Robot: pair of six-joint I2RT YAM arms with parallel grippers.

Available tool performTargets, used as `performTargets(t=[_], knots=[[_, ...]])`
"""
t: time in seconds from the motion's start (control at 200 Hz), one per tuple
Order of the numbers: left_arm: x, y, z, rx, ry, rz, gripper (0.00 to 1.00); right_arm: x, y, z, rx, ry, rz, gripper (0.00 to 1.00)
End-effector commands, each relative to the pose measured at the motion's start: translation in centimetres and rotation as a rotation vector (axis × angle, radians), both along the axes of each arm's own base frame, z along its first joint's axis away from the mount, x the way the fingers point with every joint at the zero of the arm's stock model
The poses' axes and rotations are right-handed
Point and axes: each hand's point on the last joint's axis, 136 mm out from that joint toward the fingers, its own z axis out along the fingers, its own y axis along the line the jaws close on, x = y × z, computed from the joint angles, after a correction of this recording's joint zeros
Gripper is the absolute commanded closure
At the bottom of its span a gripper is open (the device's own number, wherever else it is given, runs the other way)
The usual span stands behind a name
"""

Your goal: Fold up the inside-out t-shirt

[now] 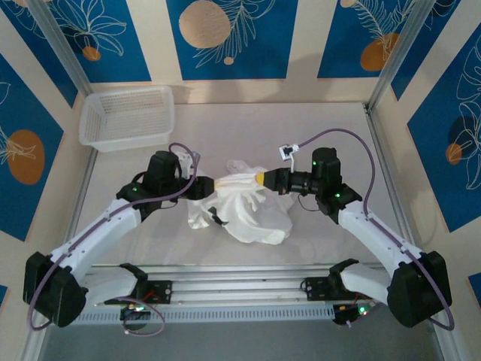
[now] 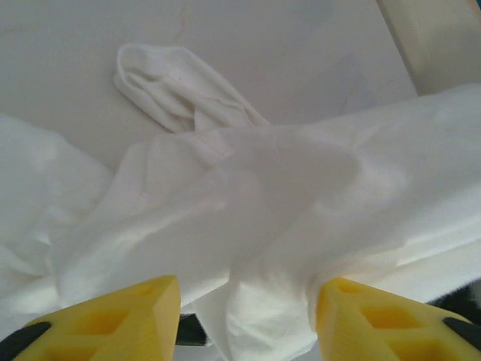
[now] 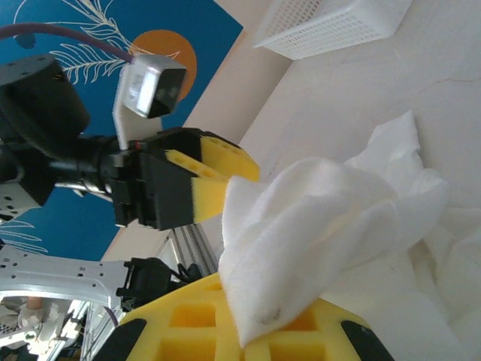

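Midway across the counter (image 1: 301,128), the left arm (image 1: 105,226) and right arm (image 1: 376,233) bend inward, wrists level and facing each other over the crumpled inside-out t-shirt (image 1: 252,214). The right end effector (image 1: 261,179) is clamped on a raised bunch of it; the left end effector (image 1: 213,186) stands open, cloth draped between its fingers (image 2: 120,316).

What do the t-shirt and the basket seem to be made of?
The t-shirt looks like thin, soft, matte white cloth, probably cotton: it crumples and drapes in loose folds. The basket looks like rigid white plastic: moulded open mesh with straight walls.
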Motion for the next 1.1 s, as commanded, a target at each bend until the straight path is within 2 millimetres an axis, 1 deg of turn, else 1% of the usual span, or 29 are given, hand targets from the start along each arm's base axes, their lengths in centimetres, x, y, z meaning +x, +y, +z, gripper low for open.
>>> performTargets(t=[0.0,0.07,0.155,0.185,0.255,0.325,0.405,0.43,0.45,0.49,0.51,0.53,0.56,0.575,0.63,0.68,0.705,0.73,0.755,0.795,0.855,0.925,1.01,1.095], knots=[[-0.7,-0.7,4.1,0.097,-0.189,-0.104,0.48,-0.3,0.7,2.5,0.040,-0.040,0.054,0.96],[-1.6,-2.8,4.5,0.128,-0.218,-0.201,0.42,-0.8,1.3,2.8,0.042,-0.047,0.095,0.96],[-1.3,-4.3,4.3,0.175,-0.235,-0.233,0.32,-1.5,2.1,3.2,0.041,-0.052,0.138,0.95],[-1.0,-4.8,4.0,0.183,-0.236,-0.247,0.30,-1.8,2.4,3.3,0.041,-0.057,0.154,0.95],[-0.9,-6.3,3.7,0.161,-0.231,-0.305,0.28,-2.4,3.0,3.8,0.040,-0.074,0.184,0.95],[-1.3,-8.1,3.7,0.101,-0.217,-0.374,0.28,-2.8,3.5,4.1,0.037,-0.084,0.206,0.94],[-1.4,-9.1,3.8,0.050,-0.200,-0.401,0.29,-2.9,3.6,4.1,0.025,-0.084,0.209,0.94],[-1.4,-9.2,3.8,0.040,-0.198,-0.399,0.32,-2.9,3.6,3.9,0.019,-0.080,0.204,0.94],[-1.4,-9.2,3.8,0.037,-0.196,-0.397,0.37,-2.9,3.6,3.8,0.015,-0.078,0.201,0.94],[-1.2,-9.1,3.6,0.039,-0.192,-0.384,0.50,-2.8,3.5,3.6,0.010,-0.075,0.198,0.94],[-1.2,-9.0,3.5,0.045,-0.190,-0.375,0.59,-2.8,3.4,3.5,0.009,-0.074,0.197,0.94],[-1.1,-8.8,3.4,0.047,-0.189,-0.363,0.71,-2.8,3.4,3.4,0.009,-0.075,0.196,0.94],[-1.1,-8.6,3.3,0.048,-0.185,-0.350,0.92,-2.7,3.2,3.2,0.007,-0.070,0.193,0.94],[-1.1,-8.5,3.4,0.045,-0.183,-0.344,1.00,-2.6,3.1,3.1,0.006,-0.068,0.190,0.94],[-1.5,-8.3,4.0,-0.002,-0.180,-0.342,1.00,-2.3,2.6,2.6,-0.001,-0.068,0.179,0.91],[-2.0,-8.3,5.2,-0.087,-0.189,-0.353,1.00,-1.4,1.6,1.2,-0.028,-0.050,0.136,0.87],[-2.3,-8.3,5.8,-0.132,-0.200,-0.363,1.00,-0.7,0.9,0.2,-0.049,-0.026,0.097,0.83],[-2.5,-8.3,6.3,-0.168,-0.211,-0.365,1.00,0.2,0.2,-0.9,-0.072,0.006,0.046,0.76],[-2.6,-8.2,6.4,-0.191,-0.218,-0.363,1.00,1.0,-0.6,-1.8,-0.093,0.042,0.000,0.70],[-2.6,-8.2,6.4,-0.206,-0.220,-0.358,1.00,1.8,-1.5,-2.8,-0.108,0.088,-0.038,0.66],[-2.4,-8.2,5.6,-0.194,-0.197,-0.351,1.00,2.0,-2.2,-3.0,-0.109,0.123,-0.060,0.63],[-2.3,-8.3,4.6,-0.182,-0.161,-0.346,1.00,1.8,-2.8,-2.5,-0.122,0.100,-0.100,0.61],[-2.1,-8.7,4.1,-0.193,-0.141,-0.349,1.00,1.5,-3.9,-1.5,-0.164,0.017,-0.199,0.57],[-1.9,-8.8,3.9,-0.196,-0.134,-0.345,1.00,0.5,-4.4,-0.9,-0.217,-0.112,-0.275,0.53]])
